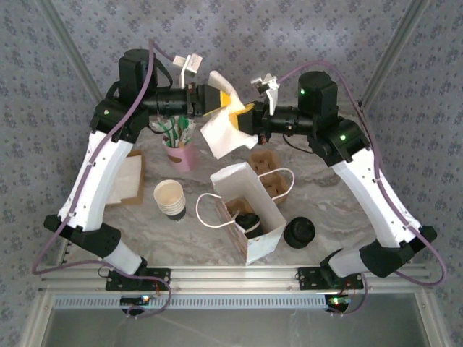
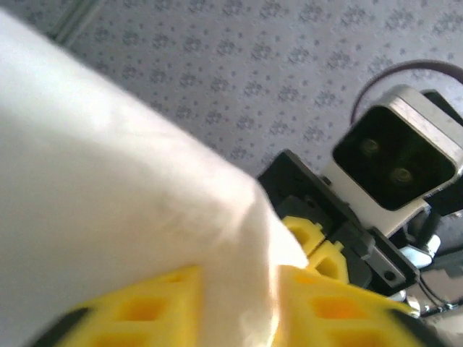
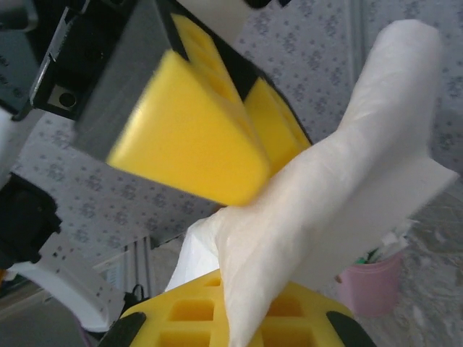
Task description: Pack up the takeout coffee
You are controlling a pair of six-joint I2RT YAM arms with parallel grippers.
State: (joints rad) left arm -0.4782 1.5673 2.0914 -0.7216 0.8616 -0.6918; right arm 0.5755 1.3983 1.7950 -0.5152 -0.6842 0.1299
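The right hand (image 1: 247, 114) is clamped shut on a white napkin (image 1: 224, 134), which hangs crumpled high above the far end of the white paper bag (image 1: 235, 182). The left hand (image 1: 223, 101) meets it fingertip to fingertip at the same napkin, and its jaws are opening to let go. The takeout coffee (image 1: 249, 223), judged by its round black lid, stands upright inside the bag toward its near end, well below both hands and touched by neither. It is probably light, with thin paper walls that would dent under a hard squeeze and a lid that could pop off. A gentle hold around the wall just under the lid, kept upright, would suit it.
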